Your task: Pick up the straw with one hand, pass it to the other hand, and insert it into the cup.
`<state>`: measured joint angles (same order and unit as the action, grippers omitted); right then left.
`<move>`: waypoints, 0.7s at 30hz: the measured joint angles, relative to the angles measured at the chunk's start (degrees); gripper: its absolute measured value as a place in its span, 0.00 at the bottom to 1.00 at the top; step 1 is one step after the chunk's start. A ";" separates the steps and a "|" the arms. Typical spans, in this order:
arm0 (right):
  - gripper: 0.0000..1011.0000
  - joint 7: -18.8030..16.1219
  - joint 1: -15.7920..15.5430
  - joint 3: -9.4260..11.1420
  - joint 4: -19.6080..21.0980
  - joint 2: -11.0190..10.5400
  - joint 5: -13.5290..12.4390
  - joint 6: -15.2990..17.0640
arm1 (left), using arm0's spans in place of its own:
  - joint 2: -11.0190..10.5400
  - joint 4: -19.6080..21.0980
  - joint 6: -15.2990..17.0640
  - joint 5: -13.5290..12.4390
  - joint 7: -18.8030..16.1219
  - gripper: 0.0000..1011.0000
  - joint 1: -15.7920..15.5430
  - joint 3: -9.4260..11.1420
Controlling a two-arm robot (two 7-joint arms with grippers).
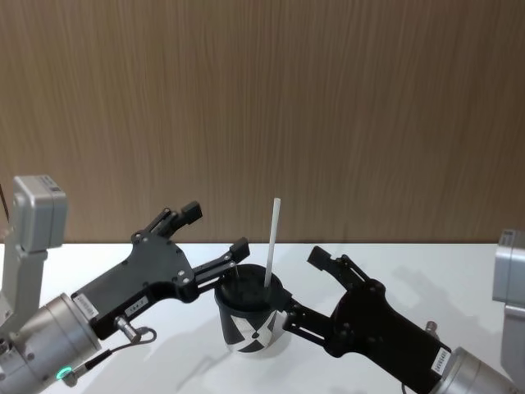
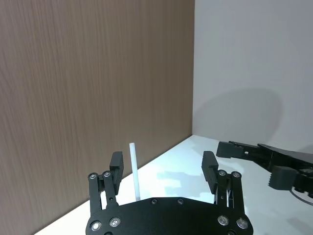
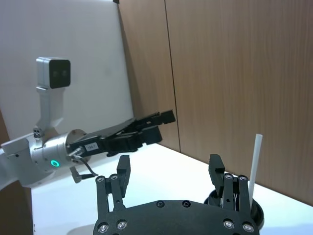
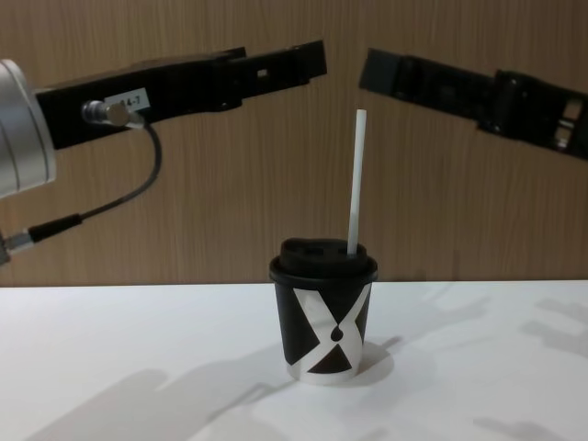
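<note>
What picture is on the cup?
The black cup has a white X pattern with a drop mark, clearest in the chest view.

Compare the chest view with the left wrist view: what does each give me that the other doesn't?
Only the chest view shows the small black paper cup with a white X pattern and its black domed lid, with the thin white straw standing in the lid.

Only the left wrist view shows the left gripper open, with the straw between its fingers and not gripped.

Both show the straw upright and the right gripper off to its side.
</note>
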<state>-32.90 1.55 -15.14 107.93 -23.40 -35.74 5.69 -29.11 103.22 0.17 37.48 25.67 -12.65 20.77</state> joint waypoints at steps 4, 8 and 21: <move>0.99 0.76 -0.66 0.33 0.14 -0.48 0.29 -0.36 | -0.45 0.69 0.15 0.00 -0.21 0.99 0.70 -0.26; 0.99 1.50 -1.39 0.75 0.31 -0.88 0.52 -0.70 | -0.74 1.12 0.37 0.00 -0.38 0.99 1.18 -0.35; 0.99 3.04 -2.76 1.57 0.59 -1.71 0.80 -1.50 | -1.03 1.67 1.14 -0.04 -1.17 0.99 2.21 -0.30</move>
<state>-29.86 -1.21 -13.56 108.51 -25.11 -34.94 4.18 -30.13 104.89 1.31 37.43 24.51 -10.44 20.47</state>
